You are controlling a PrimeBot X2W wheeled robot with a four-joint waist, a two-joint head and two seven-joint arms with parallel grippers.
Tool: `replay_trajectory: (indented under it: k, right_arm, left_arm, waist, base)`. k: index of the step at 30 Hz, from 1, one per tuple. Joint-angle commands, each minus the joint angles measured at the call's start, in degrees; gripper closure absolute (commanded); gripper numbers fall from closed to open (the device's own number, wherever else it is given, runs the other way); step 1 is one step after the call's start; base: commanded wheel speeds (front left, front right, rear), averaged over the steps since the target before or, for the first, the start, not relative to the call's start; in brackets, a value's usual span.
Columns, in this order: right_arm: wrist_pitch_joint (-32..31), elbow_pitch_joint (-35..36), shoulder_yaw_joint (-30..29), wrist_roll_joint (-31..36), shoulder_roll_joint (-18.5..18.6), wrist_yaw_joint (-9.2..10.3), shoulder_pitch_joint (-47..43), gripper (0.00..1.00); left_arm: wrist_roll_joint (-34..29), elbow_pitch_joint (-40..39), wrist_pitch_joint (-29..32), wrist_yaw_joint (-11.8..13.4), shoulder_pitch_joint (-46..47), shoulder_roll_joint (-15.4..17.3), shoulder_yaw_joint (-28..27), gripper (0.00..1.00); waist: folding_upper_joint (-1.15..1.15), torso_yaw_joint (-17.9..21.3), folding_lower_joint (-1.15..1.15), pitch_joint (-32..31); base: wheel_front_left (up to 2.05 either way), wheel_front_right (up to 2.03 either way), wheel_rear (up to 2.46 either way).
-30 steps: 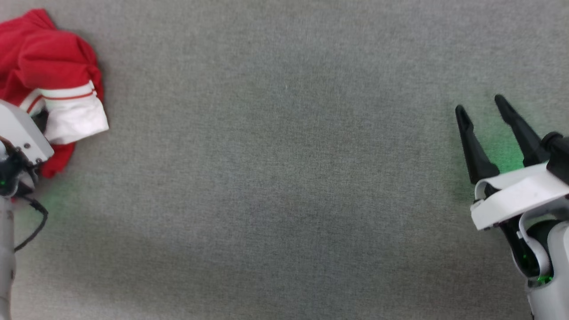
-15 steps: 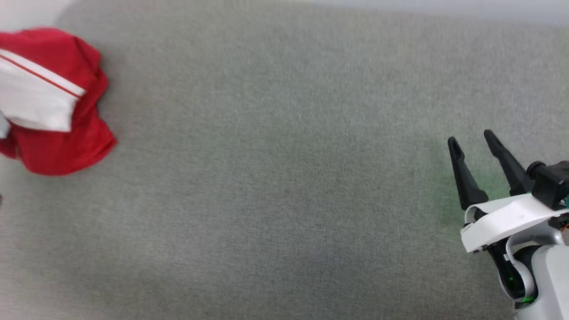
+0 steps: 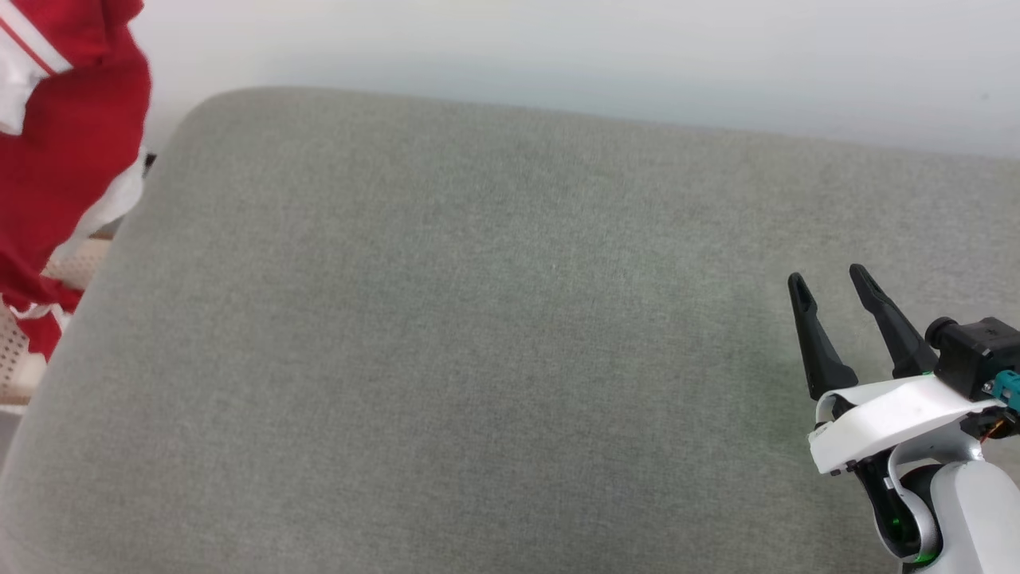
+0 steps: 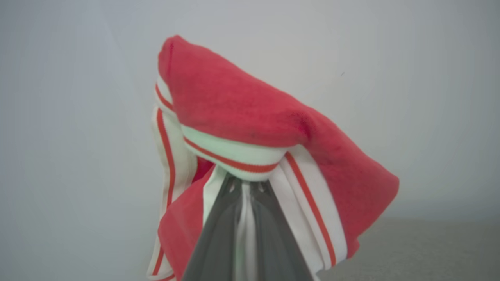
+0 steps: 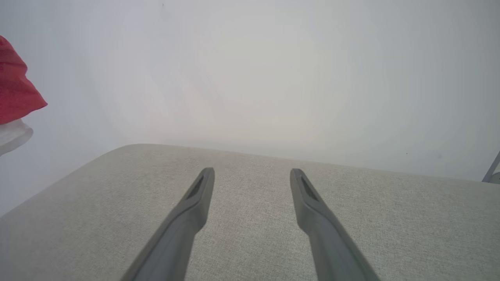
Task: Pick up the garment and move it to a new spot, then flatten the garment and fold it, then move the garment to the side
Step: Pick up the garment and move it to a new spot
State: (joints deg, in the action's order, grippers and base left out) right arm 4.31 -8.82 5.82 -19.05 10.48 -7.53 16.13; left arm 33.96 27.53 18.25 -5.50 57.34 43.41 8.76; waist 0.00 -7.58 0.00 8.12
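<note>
My left claw pinches the garment aloft beside the grey cushion, right claw spread idle; next, swing it over and lower.

I'm reading the right gripper sitting at the lower right of the head view, its two dark fingers pointing up and leaning a bit left, jaws standing wide apart. Its white wrist shell is riding over a pale forearm, with a green light glowing at the joint. The right wrist view is showing the same wide gap. The left gripper is showing on its own wrist view, with its fingers nearly touching. They're pinching a white fold of the shirt, which is bunching around the tips.
</note>
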Motion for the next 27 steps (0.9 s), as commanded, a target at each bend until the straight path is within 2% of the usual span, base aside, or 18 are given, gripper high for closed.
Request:
replay_trajectory:
  k: [1,10,16,23,27]
  right_arm:
    - [0.4,-0.2,-0.2,0.2,-0.1,0.08,-0.4,0.0]
    - [1.8,-0.9,-3.1,0.7,-0.2,0.08,-0.1,0.0]
    - [2.7,-1.3,-6.1,1.2,-0.1,0.08,-0.2,0.0]
    - [3.7,-2.6,-8.8,1.8,-1.4,0.08,-0.2,0.0]
    - [4.5,-3.7,-9.5,2.2,-1.9,0.08,0.5,0.0]
  left_arm:
    - [0.5,-1.6,0.8,0.5,-1.1,0.2,-0.2,1.0]
    - [3.8,-18.1,10.0,4.3,-7.0,1.6,-1.1,1.0]
    - [4.9,-28.2,15.1,7.4,-10.1,0.7,0.2,1.0]
    - [4.5,-36.7,18.7,9.9,-11.2,-2.7,4.4,1.0]
    - [3.7,-39.8,20.3,11.3,-10.9,-5.8,7.8,1.0]
  waist:
    - [0.0,0.5,0.0,-1.2]
    - [0.0,5.2,0.0,-1.7]
    - [0.0,10.0,0.0,-1.2]
    - [0.0,16.1,0.0,0.5]
    - [0.0,19.1,0.0,1.9]
  base:
    - [0.0,0.0,0.0]
    - [0.0,0.0,0.0]
    - [0.0,0.0,0.0]
    - [0.0,0.0,0.0]
    - [0.0,0.0,0.0]
